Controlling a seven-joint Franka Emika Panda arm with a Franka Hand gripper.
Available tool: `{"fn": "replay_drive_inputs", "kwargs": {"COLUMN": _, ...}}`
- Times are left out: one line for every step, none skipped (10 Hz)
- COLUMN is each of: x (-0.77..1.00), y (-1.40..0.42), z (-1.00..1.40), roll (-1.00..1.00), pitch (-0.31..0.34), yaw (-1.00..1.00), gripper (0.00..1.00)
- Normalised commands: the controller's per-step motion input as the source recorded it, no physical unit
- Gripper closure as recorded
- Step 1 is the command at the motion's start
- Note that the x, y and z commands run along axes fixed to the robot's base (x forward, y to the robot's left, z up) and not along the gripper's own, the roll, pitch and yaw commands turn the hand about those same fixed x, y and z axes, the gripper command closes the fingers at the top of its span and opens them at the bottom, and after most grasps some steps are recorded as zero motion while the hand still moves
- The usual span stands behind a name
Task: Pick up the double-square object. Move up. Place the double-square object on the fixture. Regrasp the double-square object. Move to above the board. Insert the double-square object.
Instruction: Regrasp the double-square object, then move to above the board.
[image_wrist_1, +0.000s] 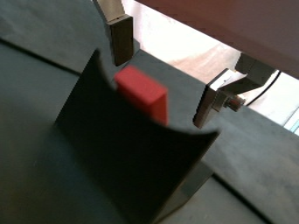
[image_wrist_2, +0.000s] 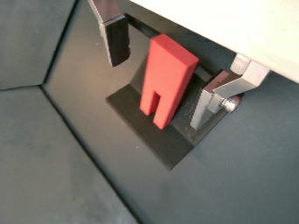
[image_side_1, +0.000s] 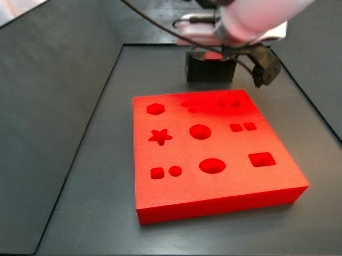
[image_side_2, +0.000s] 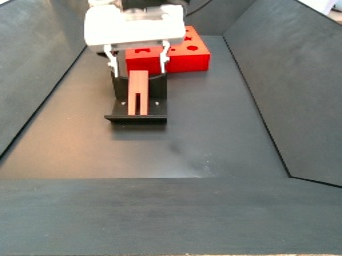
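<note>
I'm holding the end effector (image_wrist_2: 163, 74) open, fingers straddling the double-square object (image_wrist_2: 166, 74), which is resting on the fixture (image_side_2: 136, 108) between them. Closing off-centre could be tilting it.

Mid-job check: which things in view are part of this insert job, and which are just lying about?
Job:
- red block, leaning on the fixture, between the gripper fingers, which are open and clear of it
- board

Lying about:
- nothing loose; only cables over the gripper in a side view
</note>
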Motion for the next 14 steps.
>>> {"fn": "replay_drive_inputs", "kwargs": {"x": 0.08, "y": 0.01, "z": -0.40, "roll": 0.08, "pitch": -0.019, "yaw": -0.04, "gripper": 0.00}}
{"fn": "replay_drive_inputs", "kwargs": {"x": 0.08, "y": 0.00, "z": -0.31, "roll": 0.07, "pitch": -0.009, "yaw": -0.04, "gripper": 0.00}}
{"fn": "replay_drive_inputs", "kwargs": {"x": 0.02, "y": 0.00, "z": -0.17, "roll": 0.06, "pitch": 0.019, "yaw": -0.02, "gripper": 0.00}}
{"fn": "replay_drive_inputs", "kwargs": {"x": 0.00, "y": 0.00, "z": 0.00, "roll": 0.00, "pitch": 0.000, "yaw": 0.00, "gripper": 1.00}}
{"fn": "replay_drive_inputs", "kwargs": {"x": 0.01, "y": 0.14, "z": 1.00, "roll": 0.04, "pitch": -0.244, "yaw": 0.62, "gripper": 1.00}}
{"fn": "replay_drive_inputs", "kwargs": {"x": 0.01, "y": 0.14, "z": 1.00, "roll": 0.03, "pitch": -0.246, "yaw": 0.61, "gripper": 1.00}}
{"fn": "replay_drive_inputs", "kwargs": {"x": 0.01, "y": 0.13, "z": 1.00, "roll": 0.01, "pitch": -0.306, "yaw": 0.44, "gripper": 1.00}}
{"fn": "replay_drive_inputs", "kwargs": {"x": 0.01, "y": 0.12, "z": 1.00, "roll": 0.03, "pitch": -0.378, "yaw": 0.27, "gripper": 1.00}}
{"fn": "replay_drive_inputs", "kwargs": {"x": 0.01, "y": 0.12, "z": 1.00, "roll": 0.04, "pitch": -0.401, "yaw": 0.14, "gripper": 1.00}}
{"fn": "replay_drive_inputs", "kwargs": {"x": 0.00, "y": 0.12, "z": 1.00, "roll": 0.03, "pitch": -0.401, "yaw": 0.03, "gripper": 1.00}}
{"fn": "replay_drive_inputs", "kwargs": {"x": -0.01, "y": 0.11, "z": 1.00, "roll": 0.03, "pitch": -0.377, "yaw": -0.06, "gripper": 1.00}}
{"fn": "replay_drive_inputs", "kwargs": {"x": -0.02, "y": 0.11, "z": 1.00, "roll": 0.03, "pitch": -0.332, "yaw": -0.16, "gripper": 1.00}}
{"fn": "replay_drive_inputs", "kwargs": {"x": -0.02, "y": 0.11, "z": 1.00, "roll": 0.03, "pitch": -0.289, "yaw": -0.22, "gripper": 1.00}}
{"fn": "replay_drive_inputs", "kwargs": {"x": -0.03, "y": 0.11, "z": 1.00, "roll": 0.01, "pitch": -0.218, "yaw": -0.28, "gripper": 1.00}}
